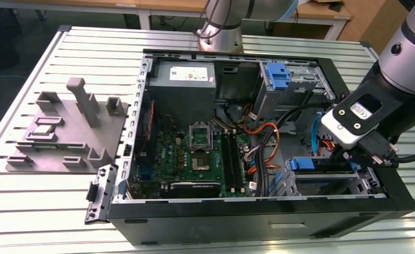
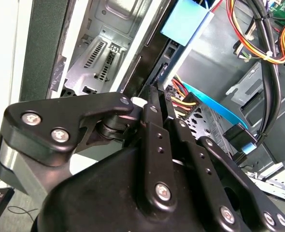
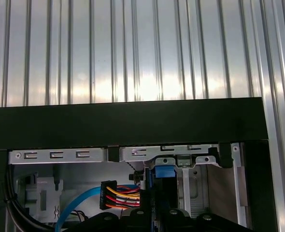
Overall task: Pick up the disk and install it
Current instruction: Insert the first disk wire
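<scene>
The robot arm point(image 1: 412, 63) is reaching down from the exterior view's right into the open computer case point(image 1: 264, 214), which is lying on its side on the ribbed metal counter point(image 1: 24, 211). Its wrist is angling steeply downward, and the tool point(image 1: 366, 159) is sitting low in the drive cage point(image 1: 327, 182) at the case's near corner on the exterior view's right. In the second wrist view the black linkages of the tool point(image 2: 154, 104) are drawn close together, but I cannot tell whether anything is between them. A blue carrier edge point(image 1: 302, 164), probably the disk's, is showing in that cage beside the tool. Orange and yellow cables point(image 1: 264, 151) are running past toward the green motherboard point(image 1: 193, 159).
</scene>
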Controlling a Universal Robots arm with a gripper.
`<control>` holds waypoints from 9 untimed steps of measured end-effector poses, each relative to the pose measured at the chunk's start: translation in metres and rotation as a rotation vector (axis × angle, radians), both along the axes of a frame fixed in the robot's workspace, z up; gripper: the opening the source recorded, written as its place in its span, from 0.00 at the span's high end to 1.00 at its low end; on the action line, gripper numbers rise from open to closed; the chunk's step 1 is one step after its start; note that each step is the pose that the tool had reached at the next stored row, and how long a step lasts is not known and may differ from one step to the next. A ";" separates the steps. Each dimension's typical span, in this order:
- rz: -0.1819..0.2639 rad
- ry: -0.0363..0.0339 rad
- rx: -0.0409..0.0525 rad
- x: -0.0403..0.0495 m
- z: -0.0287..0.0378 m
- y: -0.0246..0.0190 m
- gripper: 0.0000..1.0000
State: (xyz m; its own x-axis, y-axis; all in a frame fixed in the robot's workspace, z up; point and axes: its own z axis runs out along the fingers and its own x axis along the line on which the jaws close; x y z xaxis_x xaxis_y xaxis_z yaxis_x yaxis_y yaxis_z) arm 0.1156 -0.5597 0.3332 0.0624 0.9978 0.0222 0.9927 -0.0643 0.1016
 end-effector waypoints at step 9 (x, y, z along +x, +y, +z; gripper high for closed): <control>0.000 0.0000 0.0011 0.0000 -0.0001 -0.0011 0.83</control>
State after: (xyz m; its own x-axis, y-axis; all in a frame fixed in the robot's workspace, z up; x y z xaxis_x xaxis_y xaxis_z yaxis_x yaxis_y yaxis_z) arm 0.1156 -0.5608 0.3331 0.0624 0.9978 0.0233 0.9927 -0.0644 0.1015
